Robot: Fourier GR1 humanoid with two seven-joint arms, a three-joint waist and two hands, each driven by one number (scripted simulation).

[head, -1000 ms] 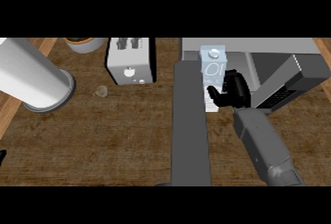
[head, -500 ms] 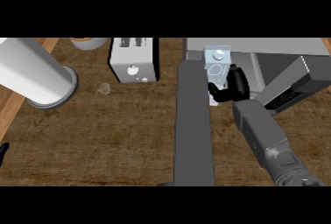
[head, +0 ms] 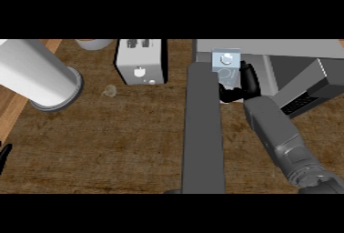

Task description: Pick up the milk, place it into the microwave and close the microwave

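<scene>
**Head view: milk's at the microwave mouth, door wide open**

Right hand (head: 243, 84) is curled around the milk carton (head: 226, 61), fingers wrapped on its right side. The carton is right at the open front of the microwave (head: 295, 50), just beside the far end of the microwave door (head: 201, 136), which sticks out over the counter (head: 121, 145). Can't tell if the carton is resting on anything. The counter is dark wood grain. Further left there's a white toaster (head: 139, 61) and a big pale cylinder (head: 30, 73). Left hand (head: 3, 157) is just a dark sliver at the left edge, so I can't tell its state.
</scene>
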